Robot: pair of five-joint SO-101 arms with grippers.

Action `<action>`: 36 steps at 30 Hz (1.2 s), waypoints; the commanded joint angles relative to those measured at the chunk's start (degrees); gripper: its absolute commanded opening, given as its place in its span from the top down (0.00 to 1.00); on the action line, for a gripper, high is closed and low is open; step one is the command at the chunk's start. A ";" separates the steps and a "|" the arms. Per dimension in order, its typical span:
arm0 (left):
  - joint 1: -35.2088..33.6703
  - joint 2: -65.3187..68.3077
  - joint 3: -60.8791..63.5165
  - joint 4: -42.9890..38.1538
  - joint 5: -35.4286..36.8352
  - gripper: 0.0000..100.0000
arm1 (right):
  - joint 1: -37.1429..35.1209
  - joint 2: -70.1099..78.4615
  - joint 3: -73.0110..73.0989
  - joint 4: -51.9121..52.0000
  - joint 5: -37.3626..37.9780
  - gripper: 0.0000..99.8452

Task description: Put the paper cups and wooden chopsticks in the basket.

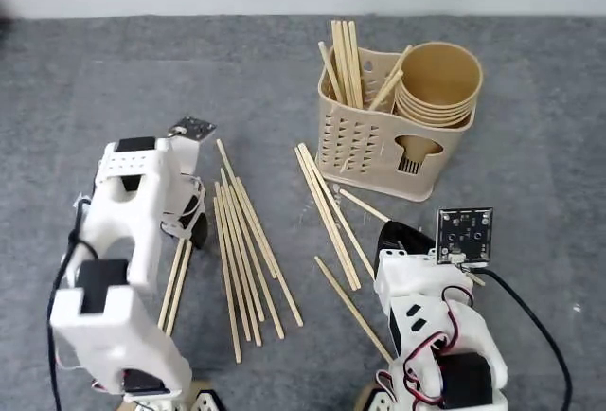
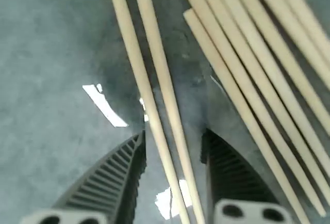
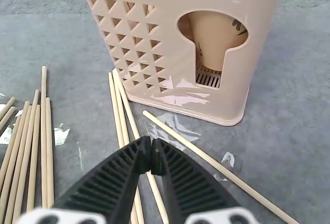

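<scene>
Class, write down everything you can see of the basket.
The basket looks like beige plastic and stands upright on the grey table. It has two compartments: one, its wall pierced with triangular holes, holds leaning chopsticks; the other, with a keyhole-shaped cutout, holds stacked paper cups. Near its base lie loose chopsticks.

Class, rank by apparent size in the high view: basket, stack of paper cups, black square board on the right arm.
1. basket
2. stack of paper cups
3. black square board, raised nearer the camera, so perhaps flattered.
</scene>
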 commanded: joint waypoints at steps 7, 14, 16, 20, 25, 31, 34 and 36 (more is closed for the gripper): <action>0.26 11.69 -12.53 4.40 -0.26 0.97 | 0.48 -0.13 -0.35 -0.66 -0.53 0.99; 1.67 12.40 -12.88 5.01 -0.09 0.99 | 0.48 -0.13 -0.44 -0.66 -0.53 0.99; 2.20 11.96 -12.88 6.07 0.00 0.99 | 0.57 -0.13 -0.44 -0.66 -0.44 0.99; 3.60 8.44 -12.88 8.62 0.00 0.99 | 0.57 -0.13 -0.62 -0.84 -0.44 0.99; 3.60 -0.44 -12.88 10.90 0.09 0.99 | 0.57 -0.13 -0.70 -1.19 -0.44 0.99; 3.43 -6.86 -12.62 13.01 0.09 0.99 | 0.40 -0.13 -0.70 -1.19 -0.44 0.99; 3.25 -6.68 -12.44 12.66 -0.18 0.99 | 0.40 -0.13 -0.70 -1.19 -0.44 0.99; 3.25 -6.07 -12.26 12.66 -0.35 0.99 | 0.48 -0.13 -0.70 -1.19 -0.44 0.99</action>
